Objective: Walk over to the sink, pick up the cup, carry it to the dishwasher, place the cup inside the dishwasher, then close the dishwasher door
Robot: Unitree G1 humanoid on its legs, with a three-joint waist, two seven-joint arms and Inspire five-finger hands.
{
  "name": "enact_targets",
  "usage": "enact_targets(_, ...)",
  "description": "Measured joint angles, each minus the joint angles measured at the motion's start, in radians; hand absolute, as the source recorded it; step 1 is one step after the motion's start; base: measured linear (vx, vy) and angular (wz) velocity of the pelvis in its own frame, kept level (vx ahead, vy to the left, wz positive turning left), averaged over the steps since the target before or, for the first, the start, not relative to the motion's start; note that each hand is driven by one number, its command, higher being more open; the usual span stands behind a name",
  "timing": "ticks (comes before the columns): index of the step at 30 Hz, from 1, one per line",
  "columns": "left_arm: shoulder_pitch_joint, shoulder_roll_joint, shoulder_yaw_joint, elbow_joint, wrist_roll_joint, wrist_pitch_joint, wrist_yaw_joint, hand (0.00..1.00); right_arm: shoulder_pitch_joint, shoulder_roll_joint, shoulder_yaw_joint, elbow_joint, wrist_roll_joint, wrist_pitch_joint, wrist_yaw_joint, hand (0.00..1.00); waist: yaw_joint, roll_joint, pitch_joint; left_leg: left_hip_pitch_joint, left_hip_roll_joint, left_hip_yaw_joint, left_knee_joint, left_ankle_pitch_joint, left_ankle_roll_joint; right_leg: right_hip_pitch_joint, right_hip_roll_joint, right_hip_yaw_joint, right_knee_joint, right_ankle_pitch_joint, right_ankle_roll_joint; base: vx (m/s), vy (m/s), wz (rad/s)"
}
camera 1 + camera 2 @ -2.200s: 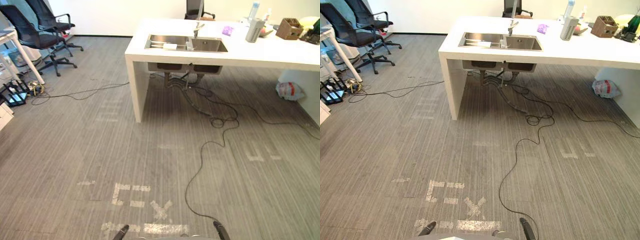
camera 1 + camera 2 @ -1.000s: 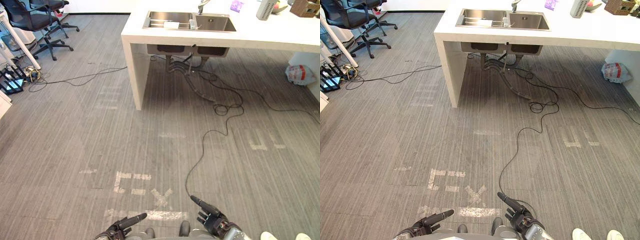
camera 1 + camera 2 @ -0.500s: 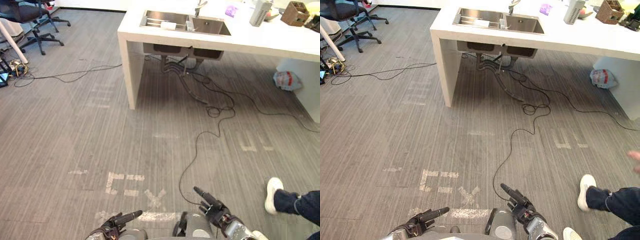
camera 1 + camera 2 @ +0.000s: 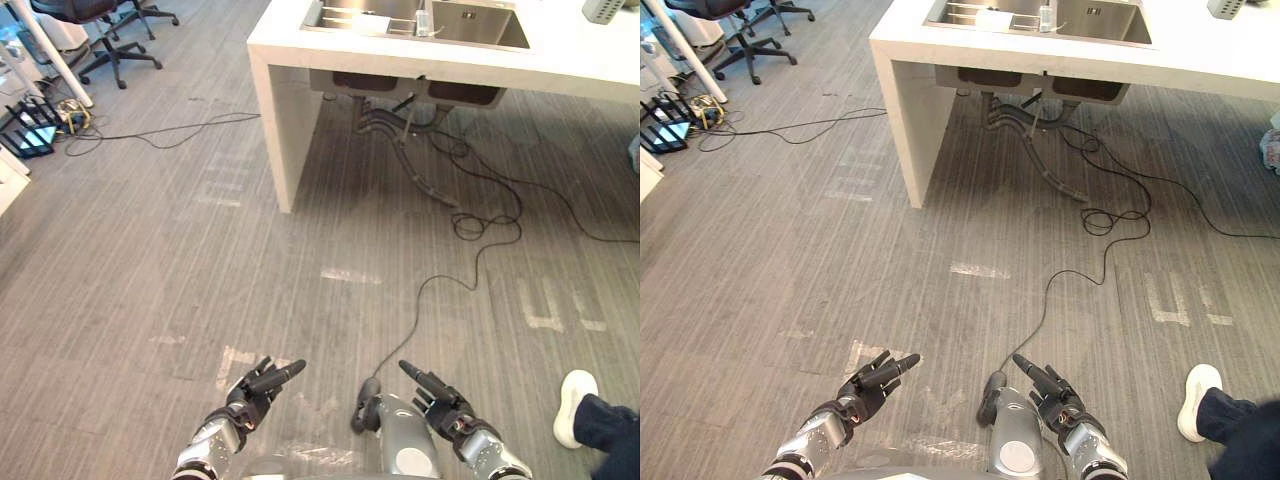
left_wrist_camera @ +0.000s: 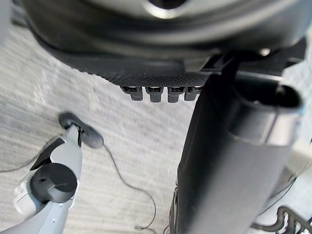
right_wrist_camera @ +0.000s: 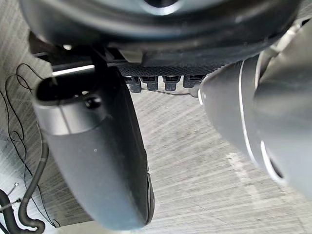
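Stands on grey carpet (image 4: 150, 250), well short of the white counter (image 4: 290, 90) and its sink (image 4: 480, 25) ahead. Holds left hand (image 4: 247, 393) and right hand (image 4: 448, 410) low in front, both empty, with fingers straight and slightly apart, pointing mostly down. Cannot make out the cup from here. Shows a person's white shoe (image 4: 575, 400) on the carpet, right of the right hand. Has office chairs (image 4: 100, 20) far off to the left.
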State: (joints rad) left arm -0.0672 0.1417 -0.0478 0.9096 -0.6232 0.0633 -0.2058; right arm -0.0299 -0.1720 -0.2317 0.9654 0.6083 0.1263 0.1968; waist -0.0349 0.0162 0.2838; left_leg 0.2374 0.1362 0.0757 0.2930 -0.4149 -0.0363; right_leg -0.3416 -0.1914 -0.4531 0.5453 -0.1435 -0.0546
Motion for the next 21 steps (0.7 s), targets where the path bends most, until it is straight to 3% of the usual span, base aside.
enact_targets(2,0.007,-0.014,0.001,0.013,0.0,-0.008,0.005,1.0,0.007,-0.002,0.0,0.008,-0.001,0.0,0.0,1.0,-0.006,0.018,-0.01,-0.005,0.017,-0.006,0.018,-0.011,-0.002,-0.023,0.014,-0.012,0.044,-0.045,-0.012,0.25,-0.167,-0.06)
enact_targets(3,-0.003,-0.023,0.001,0.039,-0.001,-0.017,0.008,1.0,0.013,-0.006,-0.001,0.023,-0.004,0.001,0.004,1.0,-0.007,0.023,-0.01,-0.084,0.026,0.006,0.181,0.017,0.002,-0.025,0.017,-0.01,0.047,-0.059,-0.034,0.26,-0.162,-0.14)
enact_targets(4,0.009,-0.035,0.0,0.05,-0.002,-0.031,0.008,1.0,0.027,-0.017,0.0,0.027,-0.005,0.0,0.009,1.0,-0.008,0.049,-0.018,-0.187,0.058,0.008,0.385,0.09,-0.054,-0.006,0.031,-0.014,0.025,-0.068,-0.042,0.27,-0.153,-0.12)
enact_targets(5,0.016,-0.04,0.0,0.053,-0.002,-0.038,0.008,1.0,0.038,-0.025,0.001,0.027,-0.005,0.0,0.013,1.0,-0.008,0.068,-0.02,-0.233,0.081,0.007,0.478,0.145,-0.071,0.016,0.047,-0.019,0.005,-0.072,-0.042,0.3,-0.143,-0.09)
enact_targets(6,0.037,-0.046,-0.001,0.055,-0.004,-0.063,0.012,1.0,0.059,-0.037,0.002,0.028,-0.014,0.0,0.014,1.0,-0.008,0.097,-0.022,-0.307,0.124,0.006,0.633,0.301,-0.063,0.075,0.083,-0.024,-0.048,-0.08,-0.049,0.36,-0.122,-0.04)
enact_targets(7,0.056,-0.045,0.001,0.051,-0.011,-0.095,0.026,1.0,0.071,-0.045,0.003,0.035,-0.016,-0.001,0.014,1.0,-0.007,0.101,-0.019,-0.378,0.149,-0.001,0.783,0.334,-0.058,0.139,0.112,-0.021,-0.101,-0.088,-0.062,0.37,-0.113,-0.05)
enact_targets(8,0.062,-0.044,0.002,0.044,-0.02,-0.108,0.035,1.0,0.07,-0.049,0.003,0.04,-0.016,-0.002,0.014,1.0,-0.006,0.106,-0.019,-0.414,0.149,-0.001,0.844,0.314,-0.047,0.169,0.123,-0.019,-0.125,-0.087,-0.068,0.36,-0.112,-0.06)
enact_targets(9,0.069,-0.04,0.003,0.023,-0.037,-0.129,0.051,1.0,0.067,-0.058,0.003,0.043,-0.013,-0.007,0.014,1.0,0.0,0.099,-0.01,-0.475,0.117,0.001,0.888,0.274,-0.042,0.235,0.142,-0.009,-0.187,-0.08,-0.093,0.27,-0.095,-0.09)
enact_targets(10,0.073,-0.04,0.004,0.009,-0.045,-0.138,0.055,1.0,0.064,-0.063,0.003,0.043,-0.012,-0.012,0.015,1.0,0.007,0.095,-0.007,-0.498,0.094,0.007,0.867,0.256,-0.044,0.264,0.15,-0.002,-0.219,-0.071,-0.107,0.32,-0.109,-0.35)
enact_targets(11,0.089,-0.039,0.011,-0.042,-0.045,-0.156,0.065,1.0,0.049,-0.069,0.003,0.043,-0.011,-0.022,0.017,1.0,0.03,0.085,0.0,-0.526,0.044,0.025,0.751,0.226,-0.043,0.312,0.16,0.024,-0.273,-0.054,-0.129,0.28,-0.072,-0.64)
enact_targets(13,0.123,-0.04,0.025,-0.14,-0.046,-0.19,0.093,1.0,0.016,-0.071,0.009,0.032,-0.012,-0.031,0.026,1.0,0.062,0.069,0.009,-0.539,-0.02,0.071,0.451,0.214,-0.043,0.363,0.167,0.074,-0.327,-0.047,-0.136,0.36,-0.034,-0.89)
enact_targets(14,0.147,-0.044,0.049,-0.227,-0.046,-0.223,0.12,1.0,0.003,-0.071,0.046,-0.009,-0.012,-0.033,0.027,1.0,0.077,0.062,0.016,-0.534,-0.061,0.09,0.116,0.27,-0.043,0.408,0.171,0.113,-0.356,-0.049,-0.138,0.29,-0.001,-0.81)
enact_targets(16,0.159,-0.046,0.068,-0.271,-0.048,-0.238,0.144,1.0,0.002,-0.066,0.062,-0.028,-0.013,-0.029,0.027,1.0,0.086,0.061,0.022,-0.52,-0.069,0.125,-0.039,0.331,-0.049,0.446,0.171,0.136,-0.362,-0.047,-0.133,0.33,0.032,-0.57)
enact_targets(17,0.157,-0.051,0.085,-0.297,-0.056,-0.25,0.169,1.0,0.006,-0.058,0.061,-0.034,-0.013,-0.026,0.028,1.0,0.088,0.057,0.026,-0.508,-0.068,0.182,-0.127,0.371,-0.056,0.501,0.174,0.14,-0.384,-0.059,-0.11,0.5,0.089,-0.31)
enact_targets(19,0.15,-0.054,0.1,-0.323,-0.066,-0.267,0.192,1.0,0.04,-0.059,0.067,-0.036,-0.013,-0.014,0.035,1.0,0.087,0.066,0.021,-0.494,-0.052,0.323,-0.132,0.429,-0.064,0.577,0.177,0.106,-0.406,-0.092,-0.05,0.46,0.124,-0.11)
enact_targets(20,0.146,-0.054,0.108,-0.338,-0.066,-0.275,0.196,1.0,0.057,-0.061,0.065,-0.041,-0.013,-0.011,0.036,1.0,0.088,0.079,0.012,-0.482,-0.037,0.39,-0.122,0.466,-0.056,0.606,0.188,0.086,-0.419,-0.119,-0.015,0.49,0.196,0.05)
enact_targets(21,0.136,-0.051,0.131,-0.37,-0.066,-0.289,0.199,1.0,0.08,-0.055,0.062,-0.037,-0.014,-0.011,0.034,1.0,0.087,0.103,-0.005,-0.472,-0.02,0.434,-0.121,0.523,0.046,0.636,0.216,0.075,-0.429,-0.171,0.001,0.49,0.208,0.17)
